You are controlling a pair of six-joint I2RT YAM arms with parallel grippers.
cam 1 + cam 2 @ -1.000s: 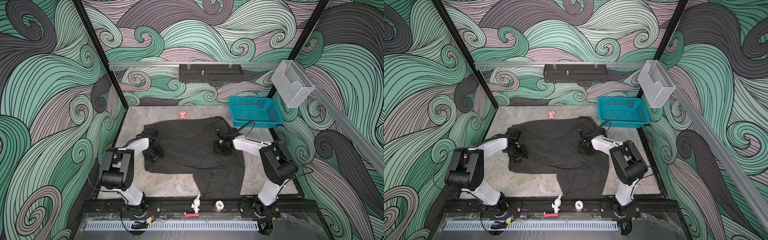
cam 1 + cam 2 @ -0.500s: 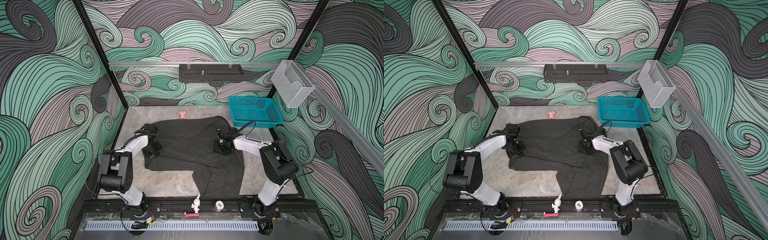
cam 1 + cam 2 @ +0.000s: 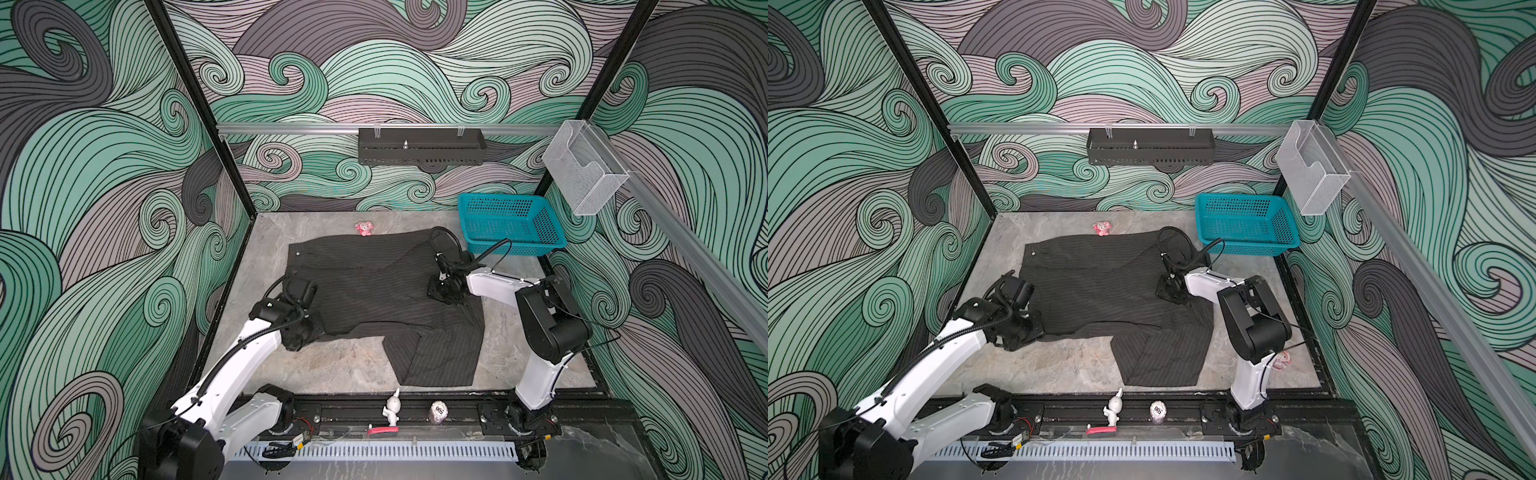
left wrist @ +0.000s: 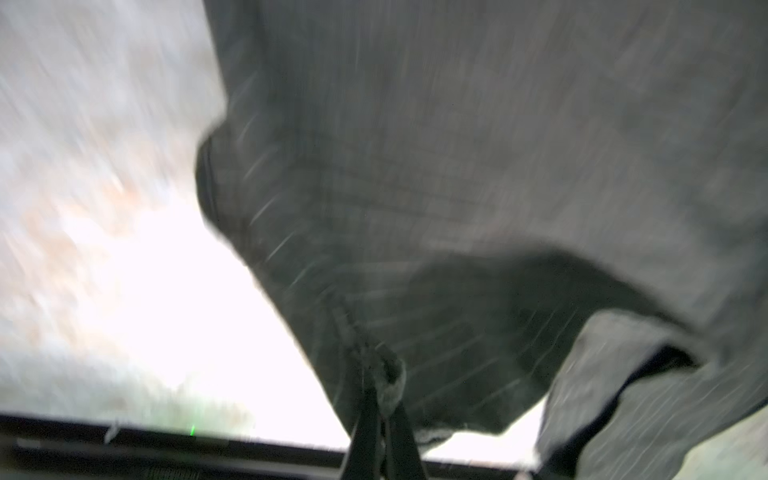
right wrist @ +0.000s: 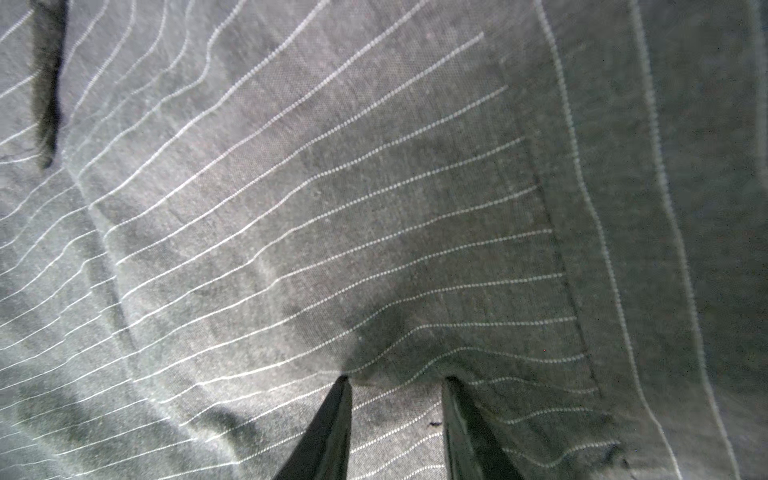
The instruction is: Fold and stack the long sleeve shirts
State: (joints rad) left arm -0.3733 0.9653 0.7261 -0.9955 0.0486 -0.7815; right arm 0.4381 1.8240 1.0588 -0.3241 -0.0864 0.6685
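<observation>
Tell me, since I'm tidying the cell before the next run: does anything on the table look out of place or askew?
Yes. A small pink toy sits on the table at the far edge of the shirt, unrelated to folding. The shirt lies askew, one flap jutting toward the front, its near-left corner pinched in the left gripper.

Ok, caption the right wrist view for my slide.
Right gripper, jaws apart, tips pressed into the pinstriped shirt.

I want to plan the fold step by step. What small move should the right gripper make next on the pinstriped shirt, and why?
Probably close the right gripper on the cloth. Its jaws stand apart, tips pressed into the pinstriped shirt, while the left gripper is shut on the shirt's edge. With both holding, a fold could begin.
</observation>
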